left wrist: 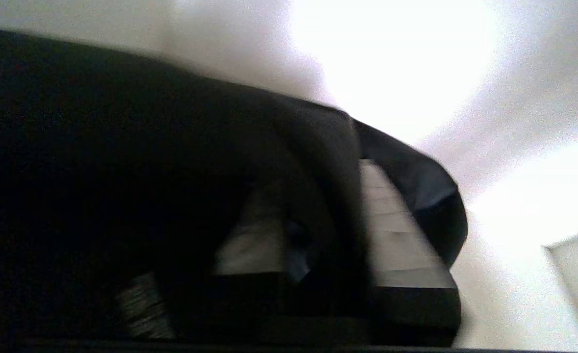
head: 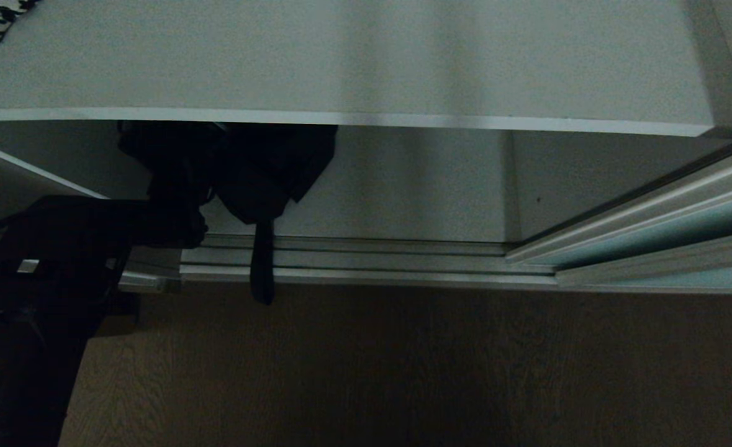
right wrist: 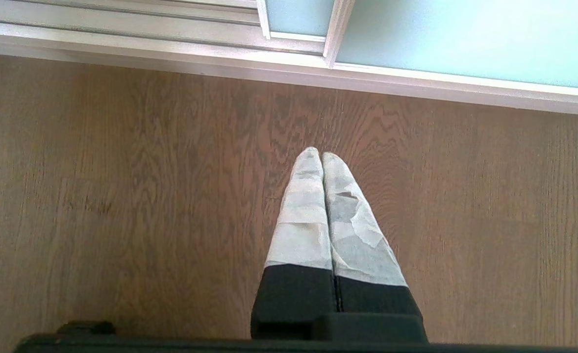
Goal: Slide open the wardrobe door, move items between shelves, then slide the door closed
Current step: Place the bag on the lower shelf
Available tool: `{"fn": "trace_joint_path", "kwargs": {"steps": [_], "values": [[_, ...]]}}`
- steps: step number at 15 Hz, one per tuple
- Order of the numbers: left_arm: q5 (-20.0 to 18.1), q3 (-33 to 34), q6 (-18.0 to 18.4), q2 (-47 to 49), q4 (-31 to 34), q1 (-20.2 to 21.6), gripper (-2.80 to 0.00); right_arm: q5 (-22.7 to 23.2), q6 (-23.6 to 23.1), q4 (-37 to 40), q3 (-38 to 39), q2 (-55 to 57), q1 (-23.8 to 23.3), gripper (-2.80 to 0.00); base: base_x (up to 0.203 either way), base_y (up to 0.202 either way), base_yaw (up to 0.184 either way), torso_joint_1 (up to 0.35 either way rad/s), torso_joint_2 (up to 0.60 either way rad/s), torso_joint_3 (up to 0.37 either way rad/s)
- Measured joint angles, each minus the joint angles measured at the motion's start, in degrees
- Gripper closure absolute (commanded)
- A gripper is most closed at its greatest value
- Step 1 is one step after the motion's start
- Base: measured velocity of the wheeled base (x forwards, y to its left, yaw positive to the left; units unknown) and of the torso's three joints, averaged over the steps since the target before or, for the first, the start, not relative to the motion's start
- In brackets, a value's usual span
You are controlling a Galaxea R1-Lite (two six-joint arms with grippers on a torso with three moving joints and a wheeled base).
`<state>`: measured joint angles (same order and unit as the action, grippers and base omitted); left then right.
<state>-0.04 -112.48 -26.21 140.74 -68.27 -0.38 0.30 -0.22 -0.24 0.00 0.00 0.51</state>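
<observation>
Sliding wardrobe door (head: 670, 233) stands pushed aside, well off to the right of the working end effector; opening clear

Upper shelf (head: 341, 62) spans the wardrobe, directly above the left end effector (head: 182, 214), which sits in the compartment beneath its front edge

Black item rests just right of and touching the left end effector, long axis vertical, its strap (head: 262, 264) dangling over the floor track (head: 366, 261)

Left wrist view: cloth (left wrist: 122, 171) drapes across a finger pad (left wrist: 396, 230); whether the fingers grip or are parted cannot be told

Left arm is the nearer one. Judgement: item is being let go in the lower compartment

Right end effector (right wrist: 322, 159) parked over the floor (right wrist: 122, 196), fingers together, empty
</observation>
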Motion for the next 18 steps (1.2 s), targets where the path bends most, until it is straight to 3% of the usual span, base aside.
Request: {"fn": "trace_joint_path", "kwargs": {"steps": [3,6,12,18], "values": [[-1.7,0.0,-2.7,-0.8,5.1,0.0,-2.8,0.0,0.0,0.0,0.0,0.0,0.0,0.0,0.0,0.0,0.0,0.0,0.0,0.0],[-3.3,0.1,-5.4,-1.2,5.9,0.0,-2.8,0.0,0.0,0.0,0.0,0.0,0.0,0.0,0.0,0.0,0.0,0.0,0.0,0.0],[-3.4,1.0,-3.8,-3.3,7.3,0.2,-2.8,0.0,0.0,0.0,0.0,0.0,0.0,0.0,0.0,0.0,0.0,0.0,0.0,0.0],[-14.7,1.7,-1.7,-5.7,17.1,0.8,-2.8,0.0,0.0,0.0,0.0,0.0,0.0,0.0,0.0,0.0,0.0,0.0,0.0,0.0]]}}
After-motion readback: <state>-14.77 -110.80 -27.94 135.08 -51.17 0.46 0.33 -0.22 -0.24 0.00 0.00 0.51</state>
